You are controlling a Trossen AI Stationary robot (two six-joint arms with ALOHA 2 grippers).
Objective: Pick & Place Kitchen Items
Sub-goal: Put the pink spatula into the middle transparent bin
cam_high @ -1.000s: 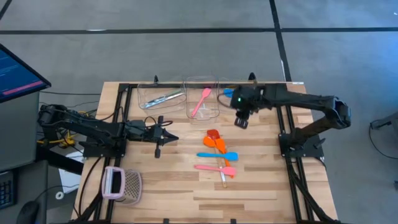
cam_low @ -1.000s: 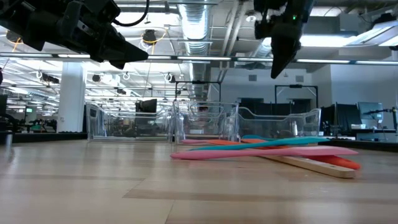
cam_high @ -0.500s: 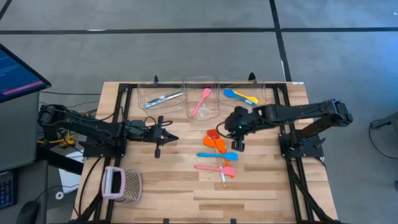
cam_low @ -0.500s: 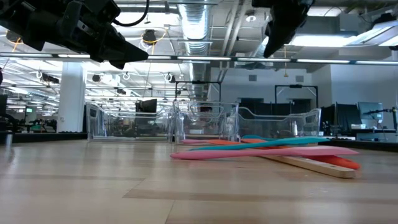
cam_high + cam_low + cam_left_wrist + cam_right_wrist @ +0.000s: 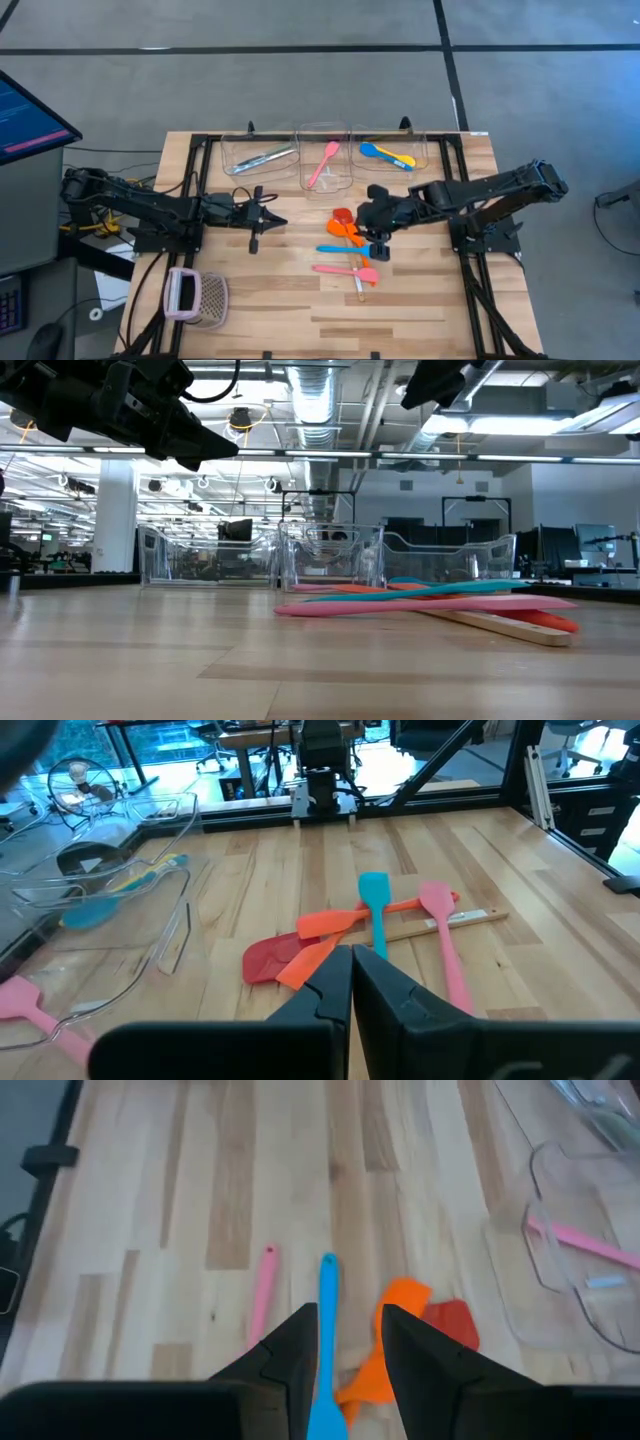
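Note:
Loose utensils lie crossed in a pile on the wooden table (image 5: 260, 300): a blue spoon (image 5: 328, 1295), a pink spoon (image 5: 262, 1295), orange spoons (image 5: 398, 1305), and a red-headed spatula (image 5: 450, 1323) with a wooden handle (image 5: 500, 625). My right gripper (image 5: 376, 243) hovers open above the pile's right end, slanting toward the table's left. In its wrist view the fingers (image 5: 300, 1335) stand either side of the blue spoon's handle, well above it. My left gripper (image 5: 272, 222) waits shut, left of the pile (image 5: 380, 925), raised off the table.
Three clear bins stand along the far edge. The left one (image 5: 245, 150) holds silvery cutlery, the middle one (image 5: 345, 175) a pink spoon (image 5: 325, 160), and the right one (image 5: 420, 150) blue and yellow spoons (image 5: 385, 154). A pink-and-white mesh basket (image 5: 196, 296) lies near the table's left front.
My right gripper has moved from above the far right bin toward the near edge and leftward, and now hangs over the utensil pile. It has tipped from pointing down to slanting toward the table's left. The blue and yellow spoons in that bin have come into view.

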